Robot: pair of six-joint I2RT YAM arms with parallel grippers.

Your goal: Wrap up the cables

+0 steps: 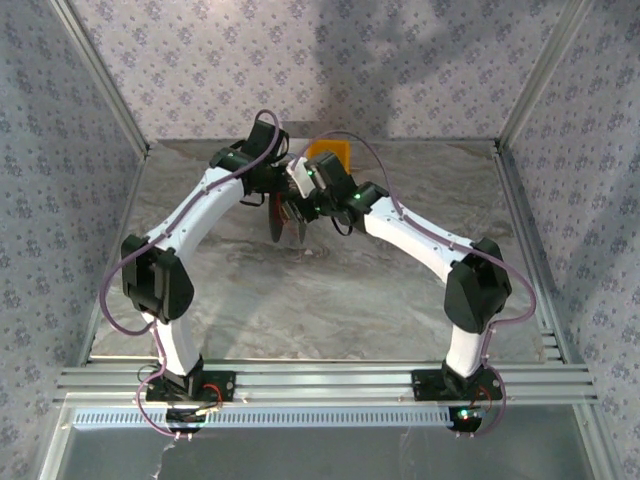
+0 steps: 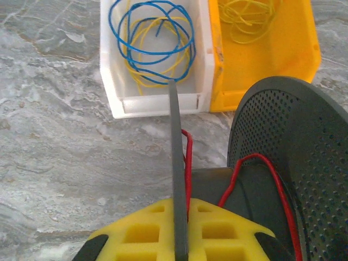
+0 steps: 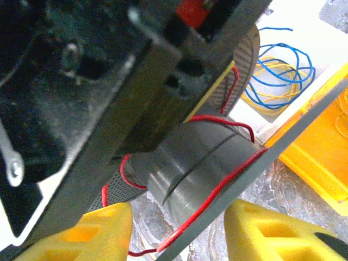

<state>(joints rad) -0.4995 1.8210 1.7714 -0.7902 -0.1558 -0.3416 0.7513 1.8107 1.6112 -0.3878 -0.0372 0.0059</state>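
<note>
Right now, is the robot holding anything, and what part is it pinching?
The left gripper is shut on the black spool, pinching the thin edge of one side disc. The right gripper is open around the red cable, not gripping.

Marbled table (image 2: 54, 136) under white bin (image 2: 157, 104), yellow bin (image 2: 296, 60)

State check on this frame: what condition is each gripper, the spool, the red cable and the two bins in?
spool: on edge, hub mostly bare.
red cable: a few slack turns round the hub.
left gripper: shut on the spool's thin flange.
right gripper: open, fingers either side of the red cable.
white bin: holds blue and yellow wire loops.
yellow bin: holds loose yellow wire.
</note>
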